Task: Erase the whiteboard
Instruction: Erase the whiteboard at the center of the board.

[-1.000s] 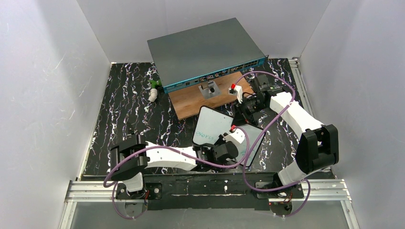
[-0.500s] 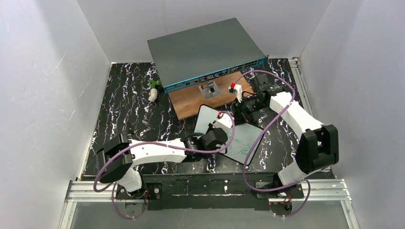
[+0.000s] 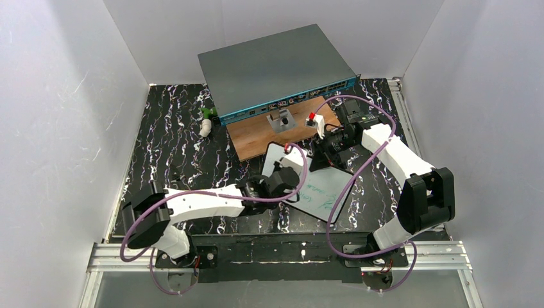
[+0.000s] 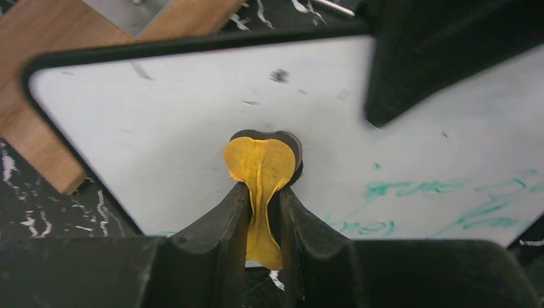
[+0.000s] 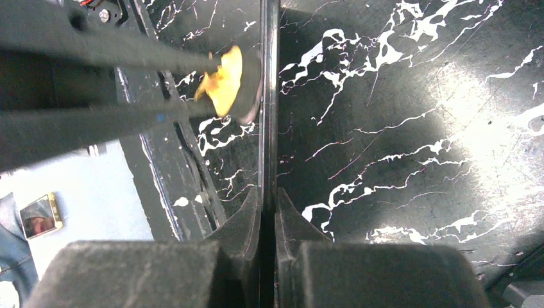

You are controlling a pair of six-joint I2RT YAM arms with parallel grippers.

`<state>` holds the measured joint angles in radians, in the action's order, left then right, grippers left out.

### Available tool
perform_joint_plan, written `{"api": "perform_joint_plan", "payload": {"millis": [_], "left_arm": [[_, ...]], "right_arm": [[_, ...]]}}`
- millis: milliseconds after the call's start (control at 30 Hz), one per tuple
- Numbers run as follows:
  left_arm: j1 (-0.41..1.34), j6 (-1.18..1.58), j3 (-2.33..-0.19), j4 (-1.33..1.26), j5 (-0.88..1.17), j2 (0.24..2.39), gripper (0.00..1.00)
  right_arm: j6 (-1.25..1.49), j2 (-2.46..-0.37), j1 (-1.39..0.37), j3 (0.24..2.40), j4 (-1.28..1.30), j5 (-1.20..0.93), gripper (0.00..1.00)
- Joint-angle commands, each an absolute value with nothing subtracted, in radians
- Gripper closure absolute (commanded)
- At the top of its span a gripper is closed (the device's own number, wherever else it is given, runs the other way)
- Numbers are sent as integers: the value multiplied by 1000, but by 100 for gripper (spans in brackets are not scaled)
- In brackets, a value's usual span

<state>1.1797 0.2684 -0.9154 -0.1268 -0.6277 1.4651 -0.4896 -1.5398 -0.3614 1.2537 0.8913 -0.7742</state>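
The whiteboard [image 3: 323, 190] lies tilted on the black marbled table, with green handwriting on its near right part [image 4: 410, 189]. My left gripper [image 3: 290, 168] is shut on a yellow cloth [image 4: 260, 165] wrapped over a dark pad, and presses it on the board's white face [image 4: 160, 115] near the far corner. My right gripper [image 3: 319, 158] is shut on the board's far edge, which shows edge-on in the right wrist view [image 5: 269, 96]. The cloth [image 5: 224, 80] also shows there.
A large grey box with a teal front [image 3: 276, 67] stands at the back. A brown wooden board [image 3: 256, 138] with a metal bracket [image 3: 280, 120] lies before it. A small white and green object [image 3: 206, 124] lies at the back left. White walls close in three sides.
My left gripper has moved with the cloth a short way over the whiteboard's left part. The right gripper has kept its grip on the board's edge.
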Motion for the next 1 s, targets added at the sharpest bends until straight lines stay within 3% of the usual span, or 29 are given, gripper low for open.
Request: {"api": "perform_joint_plan", "payload": {"millis": [0, 267, 667, 967], "left_arm": [[1262, 259, -972, -121, -604, 1536, 100], [1315, 255, -999, -103, -671, 1592, 100], [1131, 358, -803, -166, -604, 1377, 100], [1245, 266, -789, -306, -522, 1449, 100]], "right_arm": [[-553, -1532, -374, 1255, 908, -752, 99], [-552, -1530, -374, 1256, 910, -755, 99], [-552, -1531, -374, 1256, 910, -754, 99], [-551, -1537, -374, 1255, 905, -754, 99]]}}
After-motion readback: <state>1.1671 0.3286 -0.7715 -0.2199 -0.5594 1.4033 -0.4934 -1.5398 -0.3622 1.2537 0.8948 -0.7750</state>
